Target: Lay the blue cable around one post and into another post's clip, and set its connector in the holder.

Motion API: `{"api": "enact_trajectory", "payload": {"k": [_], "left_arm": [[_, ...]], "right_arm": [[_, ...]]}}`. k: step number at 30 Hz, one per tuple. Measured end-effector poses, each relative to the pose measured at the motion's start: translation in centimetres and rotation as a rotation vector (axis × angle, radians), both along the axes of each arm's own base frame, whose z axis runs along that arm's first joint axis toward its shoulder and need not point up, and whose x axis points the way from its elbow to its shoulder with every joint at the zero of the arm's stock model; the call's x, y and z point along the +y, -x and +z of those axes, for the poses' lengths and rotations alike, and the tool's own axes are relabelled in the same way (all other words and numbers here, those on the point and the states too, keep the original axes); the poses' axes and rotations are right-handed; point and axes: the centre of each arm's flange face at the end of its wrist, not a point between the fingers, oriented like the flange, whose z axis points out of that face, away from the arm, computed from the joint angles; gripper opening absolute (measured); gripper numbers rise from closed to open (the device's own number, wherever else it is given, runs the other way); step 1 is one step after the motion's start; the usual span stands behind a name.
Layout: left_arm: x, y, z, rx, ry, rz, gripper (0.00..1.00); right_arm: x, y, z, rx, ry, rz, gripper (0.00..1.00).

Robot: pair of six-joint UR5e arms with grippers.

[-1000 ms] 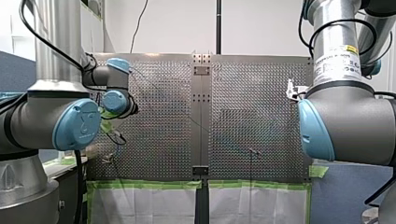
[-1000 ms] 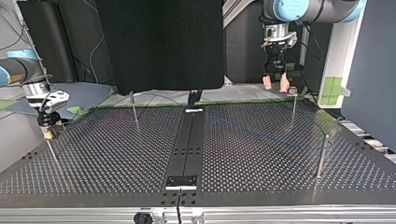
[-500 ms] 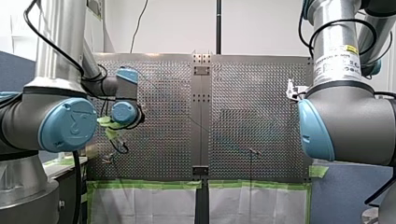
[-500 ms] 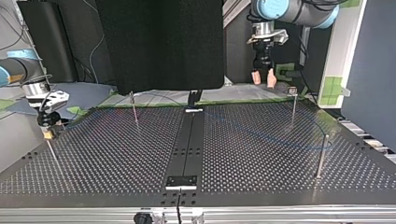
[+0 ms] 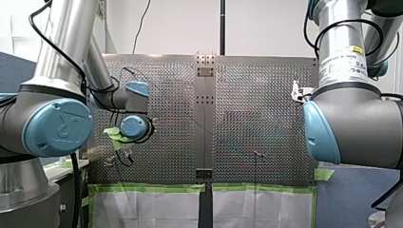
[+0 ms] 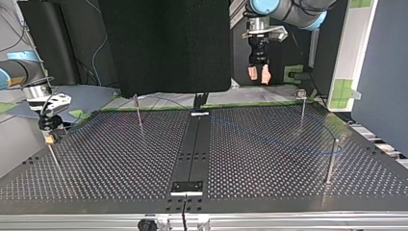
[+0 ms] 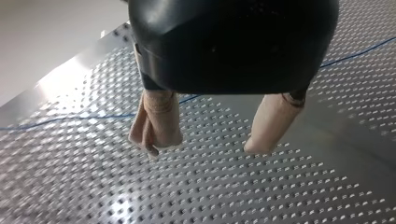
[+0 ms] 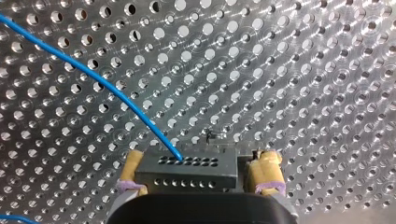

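Observation:
The blue cable (image 6: pixel 279 140) runs across the perforated table and curves by the post (image 6: pixel 331 161) at the top view's right. My left gripper (image 6: pixel 259 76) hangs open in the air beyond the table's far edge. Its beige pads (image 7: pixel 156 123) are apart and empty, with the cable (image 7: pixel 70 117) on the plate behind them. My right gripper (image 8: pixel 200 158) is open, and the black connector (image 8: pixel 187 170) sits between its yellowish pads (image 8: pixel 266 170), with a narrow gap on one side. The cable (image 8: pixel 116 93) enters the connector's top. In the top view that gripper (image 6: pixel 49 137) stands at the table's left edge, over a thin post (image 6: pixel 54 161).
Two more thin posts (image 6: pixel 138 108) (image 6: pixel 302 108) stand near the table's far edge. A black strip (image 6: pixel 192 154) runs down the table's middle, with a small plate (image 6: pixel 187 186) at its near end. A large dark panel (image 6: pixel 163 43) hangs behind.
In the top view my left gripper has risen from the far right post and moved leftward, still open. My right gripper and the connector have stayed put.

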Motion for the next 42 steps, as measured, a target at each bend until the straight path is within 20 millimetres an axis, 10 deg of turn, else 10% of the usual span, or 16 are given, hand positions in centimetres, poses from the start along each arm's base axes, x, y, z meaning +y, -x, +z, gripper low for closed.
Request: {"api": "enact_trajectory", "payload": {"k": [42], "left_arm": [[-9.5,9.0,-2.3,-0.049,-0.342,-0.299,1.0]], "right_arm": [[0.0,0.0,0.0,0.0,0.0,0.0,1.0]]}}
